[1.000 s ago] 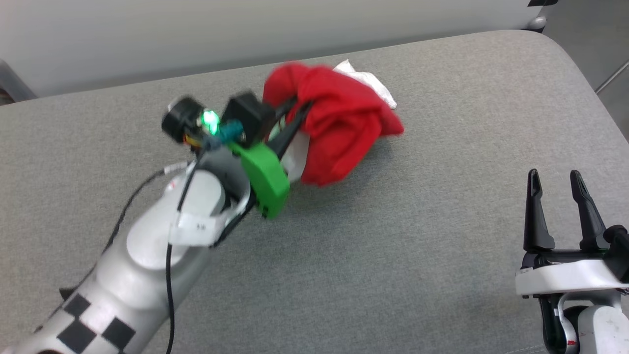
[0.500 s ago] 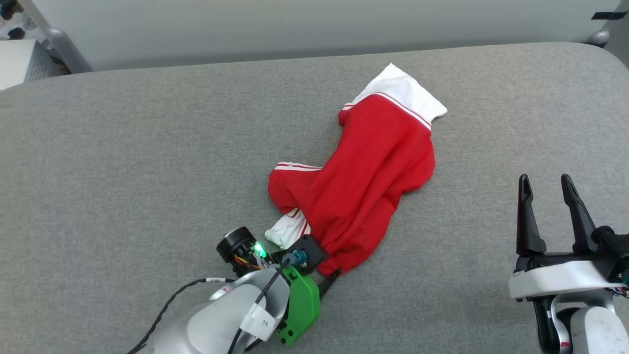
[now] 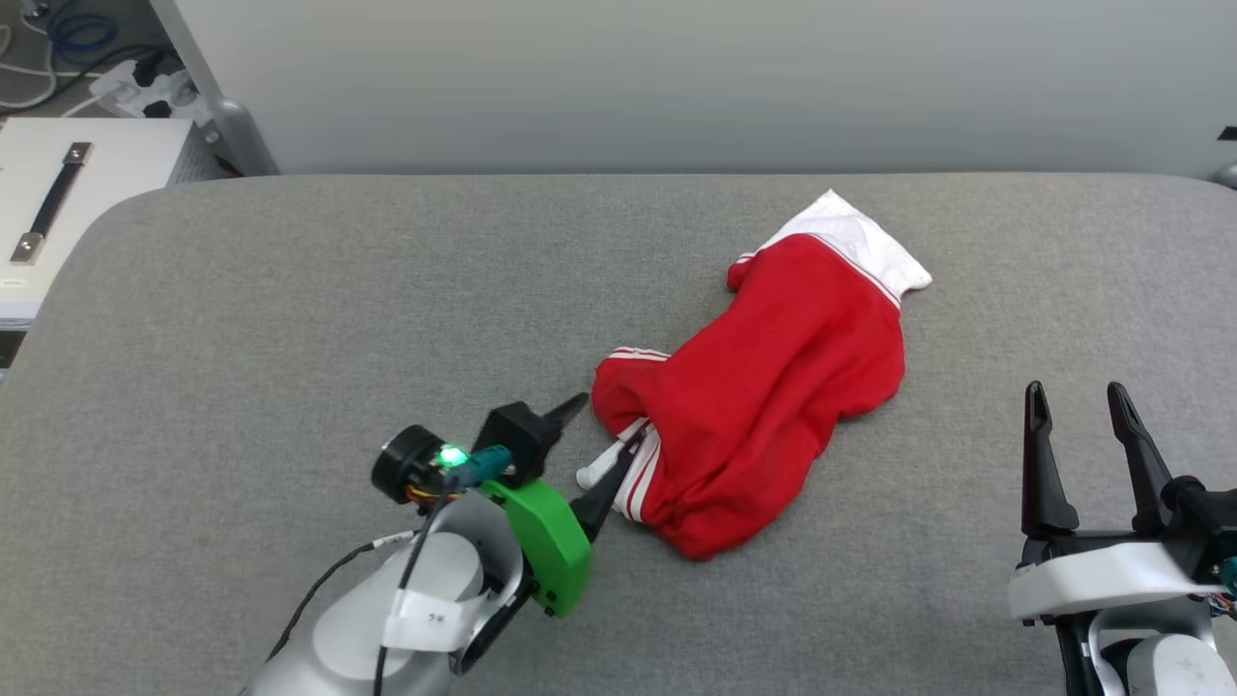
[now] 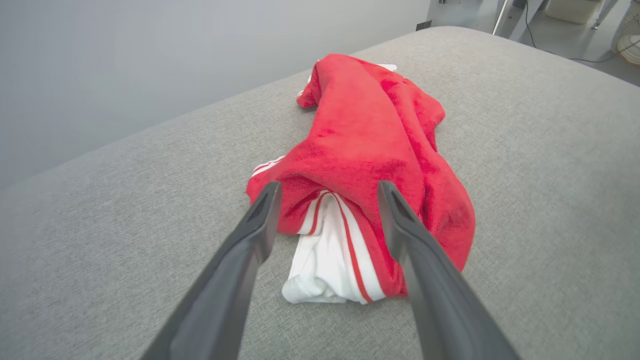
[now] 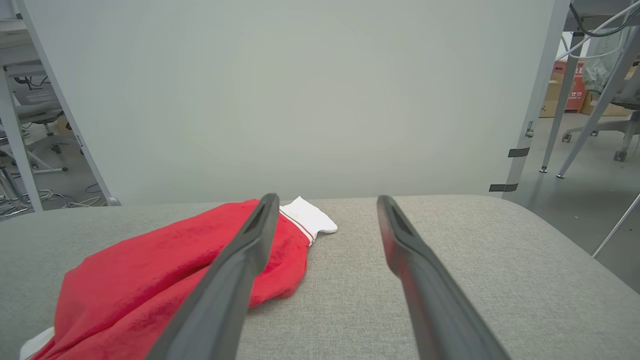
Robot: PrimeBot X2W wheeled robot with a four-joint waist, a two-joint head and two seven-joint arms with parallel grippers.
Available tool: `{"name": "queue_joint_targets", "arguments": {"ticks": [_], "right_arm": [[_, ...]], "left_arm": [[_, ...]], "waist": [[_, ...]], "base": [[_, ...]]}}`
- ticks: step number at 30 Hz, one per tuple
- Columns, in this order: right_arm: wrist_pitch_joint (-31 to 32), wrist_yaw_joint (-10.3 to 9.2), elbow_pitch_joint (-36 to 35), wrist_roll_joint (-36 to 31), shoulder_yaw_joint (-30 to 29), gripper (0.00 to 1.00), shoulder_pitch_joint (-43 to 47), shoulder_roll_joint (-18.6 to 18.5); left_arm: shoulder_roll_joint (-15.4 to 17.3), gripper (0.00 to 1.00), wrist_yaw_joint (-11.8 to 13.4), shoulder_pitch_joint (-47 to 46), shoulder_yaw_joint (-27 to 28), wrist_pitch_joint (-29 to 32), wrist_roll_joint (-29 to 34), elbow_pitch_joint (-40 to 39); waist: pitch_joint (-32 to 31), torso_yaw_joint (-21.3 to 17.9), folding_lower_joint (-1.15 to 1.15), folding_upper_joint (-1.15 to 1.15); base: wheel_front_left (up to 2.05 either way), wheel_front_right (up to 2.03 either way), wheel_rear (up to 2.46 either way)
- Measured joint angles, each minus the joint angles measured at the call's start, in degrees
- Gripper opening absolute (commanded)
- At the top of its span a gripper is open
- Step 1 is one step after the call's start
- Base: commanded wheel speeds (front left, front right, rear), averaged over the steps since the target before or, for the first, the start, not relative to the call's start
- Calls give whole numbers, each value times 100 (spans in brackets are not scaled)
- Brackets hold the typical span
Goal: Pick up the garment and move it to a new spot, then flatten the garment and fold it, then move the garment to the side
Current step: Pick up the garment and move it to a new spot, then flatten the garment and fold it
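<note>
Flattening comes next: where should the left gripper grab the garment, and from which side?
Probably the white sleeve poking out of the bunched garment: a loose free edge right before the open left gripper. Come in low along the table from its present side.

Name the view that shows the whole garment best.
Head view: the garment lies whole, both white sleeves visible. Left wrist view foreshortens it beyond the left gripper's open fingers; right wrist view crops its near end.

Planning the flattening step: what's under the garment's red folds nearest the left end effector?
A white, red-striped sleeve pokes out of the garment, lying on the grey surface. Its remainder and any lettering are covered by bunched red fabric.
</note>
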Motion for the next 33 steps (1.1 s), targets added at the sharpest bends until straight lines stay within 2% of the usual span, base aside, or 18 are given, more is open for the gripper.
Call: {"name": "queue_joint_targets", "arguments": {"ticks": [4, 7, 11, 14, 16, 26, 30, 33], "right_arm": [[0, 0, 0, -31, -22, 100, 91, 0], [0, 0, -9, -40, -26, 100, 163, -1], [1, 0, -5, -75, -10, 100, 223, 0], [0, 0, -4, -75, 43, 100, 230, 0], [0, 0, -1, -75, 93, 100, 247, 1], [48, 0, 231, -297, 199, 100, 296, -1], [793, 0, 311, -609, 466, 100, 120, -18], [1657, 0, 358, -534, 757, 100, -264, -274]], "left_arm": [[235, 100, 321, 236, 542, -216, -208, -485], [331, 100, 621, 561, 1156, -264, -214, -1026], [210, 100, 858, 1269, 2139, -266, 234, -1937], [-62, 100, 870, 1876, 2672, -266, 622, -2275], [-397, 100, 782, 2359, 3156, -266, 975, -2435], [-996, 100, 81, 2708, 3998, -266, 1804, -2410], [-1132, 100, -94, 2700, 4183, -266, 1986, -2360], [-1241, 100, -200, 2681, 4244, -266, 2056, -2335]], "waist": [[-162, 135, 0, 0], [-260, 236, 0, 0], [-310, 359, 0, 0], [-303, 391, 0, 0], [-286, 395, 0, 0], [-128, 488, 0, 0], [-27, 561, 0, 0], [70, 633, 0, 0]], "base": [[0, 0, 0], [0, 0, 0], [0, 0, 0], [0, 0, 0], [0, 0, 0], [0, 0, 0], [0, 0, 0], [0, 0, 0]]}}
